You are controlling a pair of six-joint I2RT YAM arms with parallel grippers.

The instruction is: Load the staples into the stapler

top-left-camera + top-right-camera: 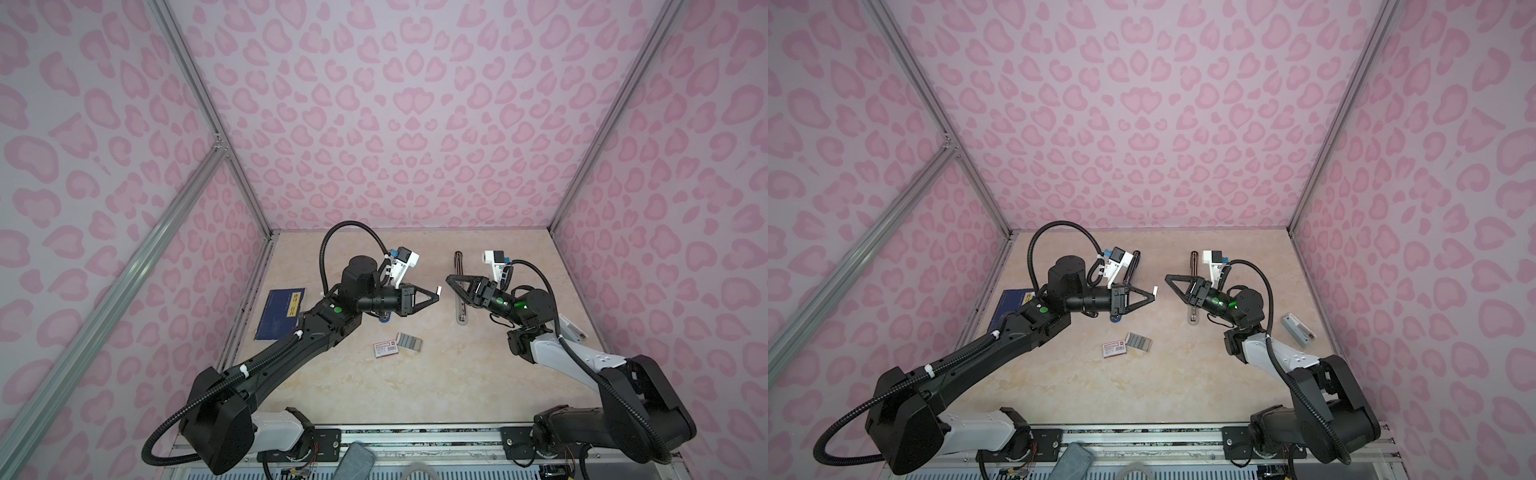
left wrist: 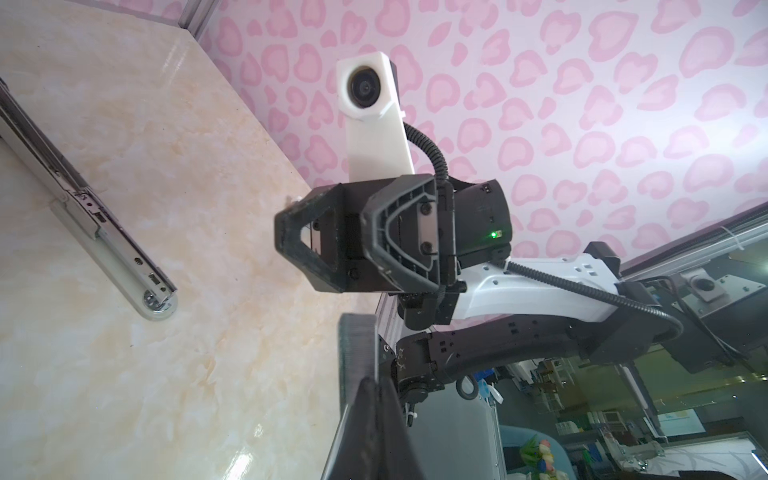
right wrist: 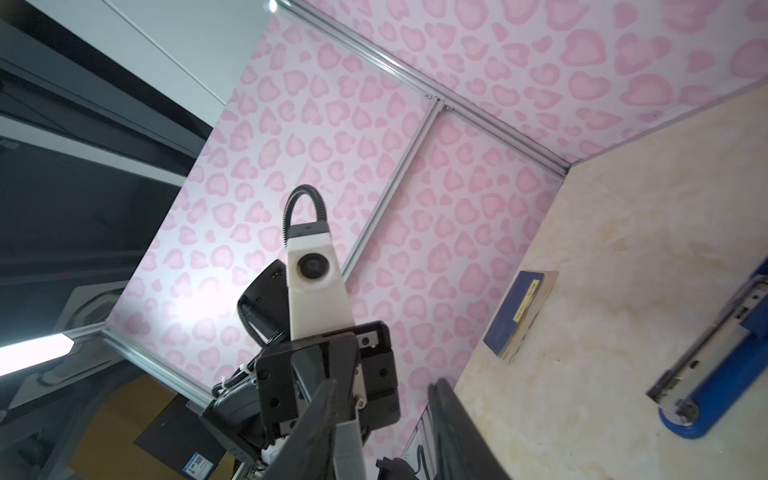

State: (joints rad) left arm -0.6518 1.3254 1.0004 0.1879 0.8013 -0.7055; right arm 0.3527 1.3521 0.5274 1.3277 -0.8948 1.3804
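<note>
No text here can be read outright. The dark blue booklet (image 1: 279, 313) on the worktop (image 1: 415, 386) carries a yellow label (image 1: 293, 304) with dark characters, seen in both top views but too small to make out. In the right wrist view that label shows as a narrow yellow strip (image 3: 526, 301) of blurred dark lettering on the cover. The small white staple box (image 1: 386, 348) bears a red label (image 1: 384, 343) along one edge, with illegible fine print beneath it. A blue and white sticker (image 3: 198, 464) sits on a dark panel (image 3: 166, 436) in the right wrist view, its print unreadable.
</note>
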